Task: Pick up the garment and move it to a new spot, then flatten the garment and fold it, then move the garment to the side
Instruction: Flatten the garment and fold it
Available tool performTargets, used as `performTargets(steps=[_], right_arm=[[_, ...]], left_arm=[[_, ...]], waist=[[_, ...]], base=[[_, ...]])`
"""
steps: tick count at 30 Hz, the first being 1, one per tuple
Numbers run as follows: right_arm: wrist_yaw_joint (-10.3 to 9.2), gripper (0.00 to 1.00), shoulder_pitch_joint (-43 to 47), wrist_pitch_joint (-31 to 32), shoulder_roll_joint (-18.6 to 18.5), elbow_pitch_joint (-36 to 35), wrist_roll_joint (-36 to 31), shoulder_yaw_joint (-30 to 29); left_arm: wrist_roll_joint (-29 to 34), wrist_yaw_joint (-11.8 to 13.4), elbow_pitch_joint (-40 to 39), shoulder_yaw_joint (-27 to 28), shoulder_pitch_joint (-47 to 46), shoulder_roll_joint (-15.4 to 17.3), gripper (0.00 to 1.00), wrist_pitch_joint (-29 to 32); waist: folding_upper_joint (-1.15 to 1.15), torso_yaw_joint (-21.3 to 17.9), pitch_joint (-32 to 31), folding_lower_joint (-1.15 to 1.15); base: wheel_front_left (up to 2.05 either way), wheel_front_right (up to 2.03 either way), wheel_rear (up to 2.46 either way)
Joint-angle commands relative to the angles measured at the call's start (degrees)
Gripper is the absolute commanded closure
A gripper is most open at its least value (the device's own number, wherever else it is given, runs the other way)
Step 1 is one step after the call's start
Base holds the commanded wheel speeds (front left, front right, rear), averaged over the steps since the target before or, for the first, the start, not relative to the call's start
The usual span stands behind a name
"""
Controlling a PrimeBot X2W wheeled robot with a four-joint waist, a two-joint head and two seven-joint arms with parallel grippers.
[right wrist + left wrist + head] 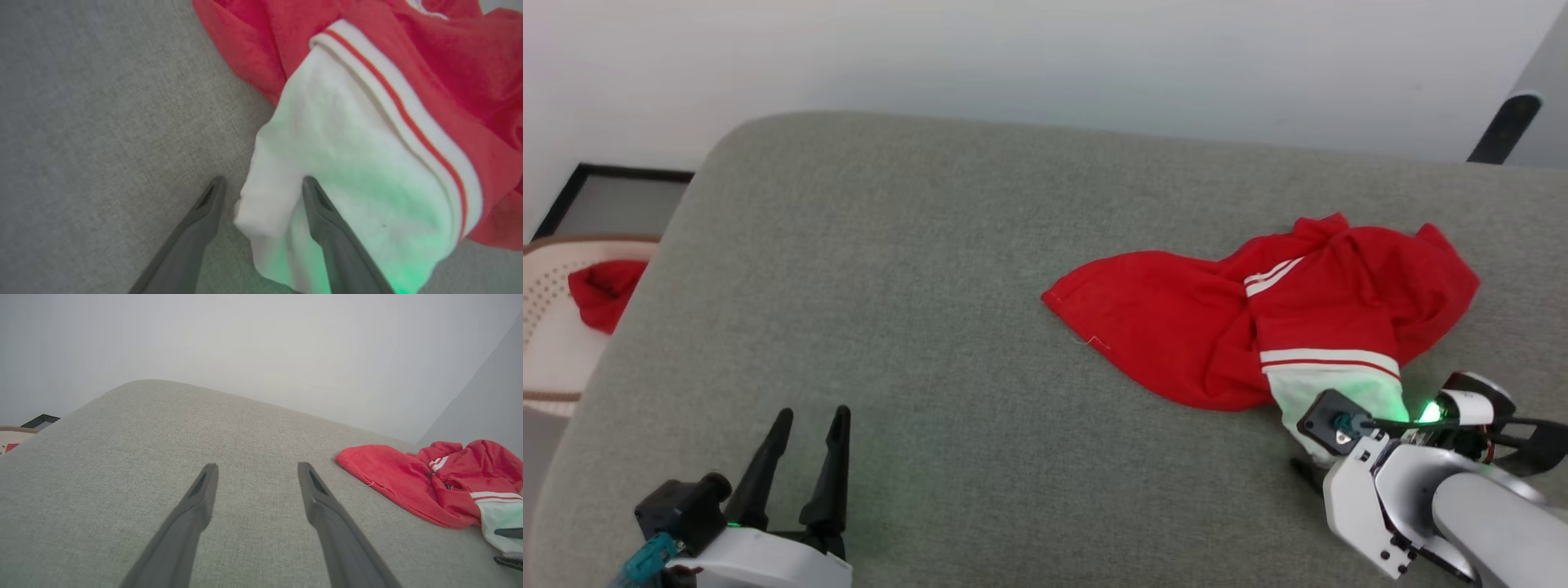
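The garment (1258, 318) lies crumpled on the right half of the grey surface (915, 286), red with a white panel and striped trim facing me; no number shows. In the right wrist view my right gripper (263, 181) is open, one finger over the grey surface and the other on the white panel (347, 143), whose edge sits between them. From the head, the right gripper (1311, 457) is at the garment's near corner. My left gripper (813, 412) stands open at the lower left, nothing between its fingers (257, 467), well apart from the garment (392, 477).
Beyond the surface's left edge a pale perforated basket (547, 327) holds a small red cloth scrap (600, 290). A black-framed panel (613, 196) lies behind it. A dark pole (1503, 126) leans at the upper right. A white wall runs behind the surface.
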Motion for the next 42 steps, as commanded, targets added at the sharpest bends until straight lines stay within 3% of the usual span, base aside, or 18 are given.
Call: performTargets(steps=[1,7,14,19,23,28,38,39,40,41,42], right_arm=[[0.19,1.00,-0.50,-0.47,-0.21,0.85,0.36,0.72],[0.08,1.00,-1.16,-4.57,-2.22,2.01,-1.26,-1.47],[0.08,1.00,-1.94,-7.37,-11.23,-1.44,-4.67,-4.17],[0.08,1.00,-2.01,-7.92,-16.52,-0.40,-3.89,-11.60],[0.08,1.00,0.10,-8.09,-17.69,2.44,-3.78,-17.33],[0.07,1.00,4.95,-7.97,-16.11,9.87,-3.13,-26.20],[0.08,1.00,9.37,-8.14,-5.68,22.75,1.08,-44.12],[0.08,0.87,9.36,-8.59,-4.98,23.47,0.74,-45.23],[0.08,0.54,9.36,-9.21,-4.23,24.10,0.78,-46.48],[0.08,0.00,9.27,-9.87,-3.02,24.67,1.46,-47.92],[0.08,0.00,9.21,-10.78,-2.36,25.00,1.27,-48.94]], left_arm=[[-0.09,-0.19,0.00,0.26,-0.45,-0.14,0.00,0.01],[-0.39,-0.19,-0.45,1.27,0.06,-0.49,0.00,0.01],[-0.64,-0.19,-0.93,0.52,-1.27,-0.68,0.00,0.01],[-0.50,-0.19,-1.21,-0.12,-2.12,-1.02,0.00,0.01],[-0.59,-0.19,-1.26,-0.30,-2.21,-1.03,0.00,0.01],[-0.70,-0.19,-1.22,-0.59,-2.39,-1.07,0.00,0.01],[-1.26,-0.19,-0.85,-0.35,-2.71,-0.80,0.00,0.01],[-1.33,-0.19,-0.83,-0.52,-2.85,-0.65,0.00,0.01],[-1.54,-0.19,-0.84,-0.80,-3.14,-0.44,0.00,0.01],[-1.79,-0.19,-0.96,-0.97,-3.53,-0.07,0.00,0.01],[-1.98,-0.19,-1.19,-1.11,-3.98,0.42,0.00,0.01]], waist=[[0.00,0.81,1.20,0.00],[0.00,-1.04,1.69,0.00],[0.00,-3.76,2.39,0.00],[0.00,-4.85,2.92,0.00],[0.00,-5.03,3.14,0.00],[0.00,-4.63,3.57,0.00],[0.00,-4.12,4.32,0.00],[0.00,-4.18,4.26,0.00],[0.00,-4.27,4.21,0.00],[0.00,-4.51,4.13,0.00],[0.00,-4.78,4.10,0.00]], base=[[0.00,0.00,0.00],[0.00,0.00,0.00],[0.00,0.00,0.00],[0.00,0.00,0.00],[0.00,0.00,0.00],[0.00,0.00,0.00],[0.00,0.00,0.00],[0.00,0.00,0.00],[0.00,0.00,0.00],[0.00,0.00,0.00],[0.00,0.00,0.00]])
